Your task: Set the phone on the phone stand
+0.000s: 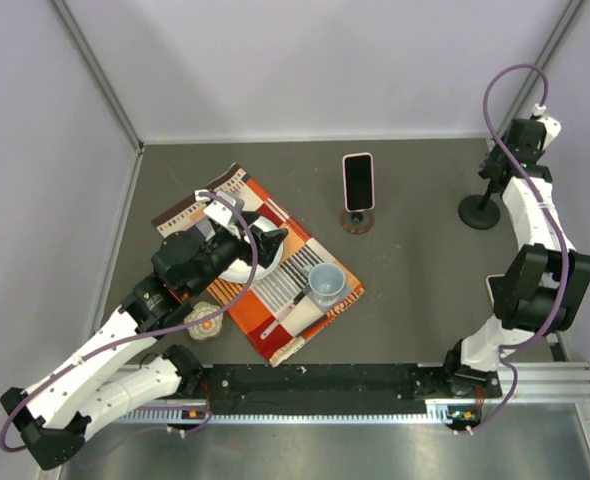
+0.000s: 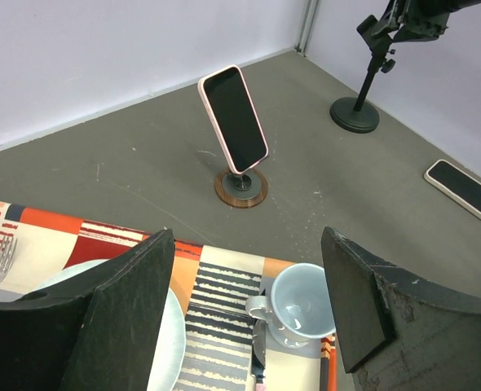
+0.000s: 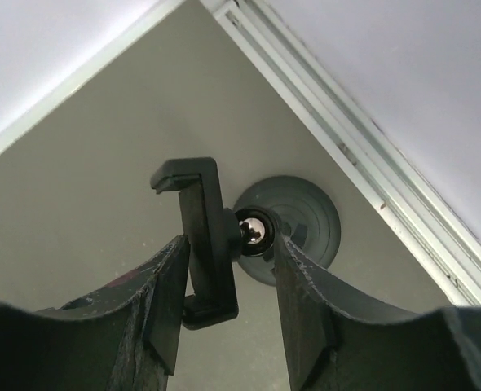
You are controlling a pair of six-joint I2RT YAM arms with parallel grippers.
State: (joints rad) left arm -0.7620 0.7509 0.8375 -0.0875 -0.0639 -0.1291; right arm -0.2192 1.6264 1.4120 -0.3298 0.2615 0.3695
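Phone stand (image 3: 210,244) in right end effector (image 3: 231,254); flat phone (image 2: 467,189) nearby; cup (image 2: 302,308), plate (image 2: 175,336) apart.

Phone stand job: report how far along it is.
Done: one pink-cased phone stands on the round wooden-based stand. In hand: the right gripper straddles the black clamp stand; grip unclear. Remaining: a second, light-cased phone lies flat on the grey table, unheld; the left gripper is open, empty.
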